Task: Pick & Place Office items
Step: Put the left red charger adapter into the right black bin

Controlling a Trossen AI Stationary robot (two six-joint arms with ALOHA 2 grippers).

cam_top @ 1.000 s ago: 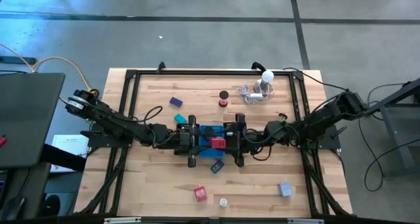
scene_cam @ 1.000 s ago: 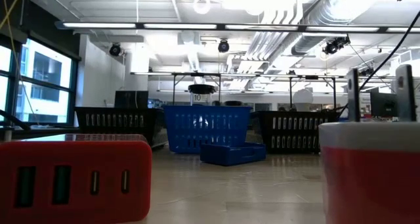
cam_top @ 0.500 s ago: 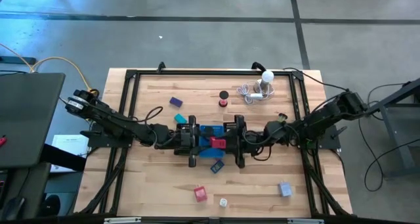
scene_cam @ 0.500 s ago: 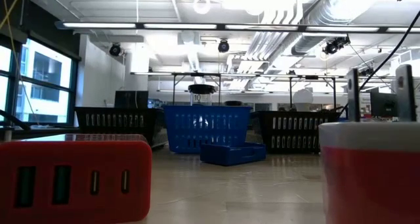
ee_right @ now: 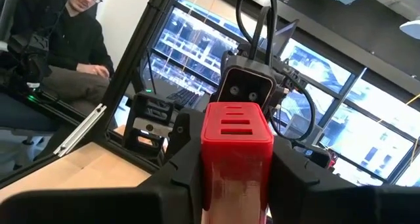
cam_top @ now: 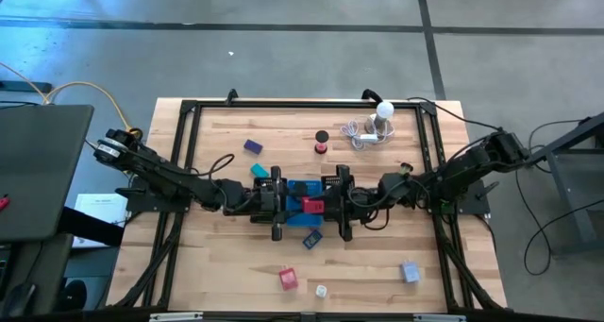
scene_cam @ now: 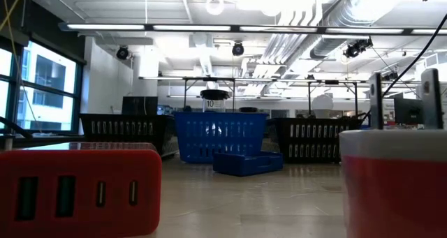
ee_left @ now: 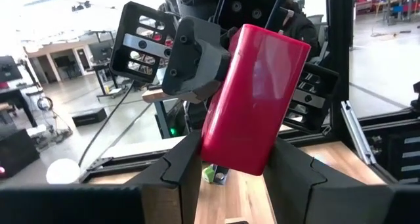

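High view shows both claws meeting at mid-table [cam_top: 236,265] over a blue basket [cam_top: 300,186]: the left claw [cam_top: 286,201] and right claw [cam_top: 326,205] each pinch the same red block [cam_top: 312,205] between them, held off the table

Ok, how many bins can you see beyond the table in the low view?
4: black mesh basket left, tall blue basket centre, second black mesh basket right, low blue tray in front. Red charger and red-and-white plug up close may hide more.
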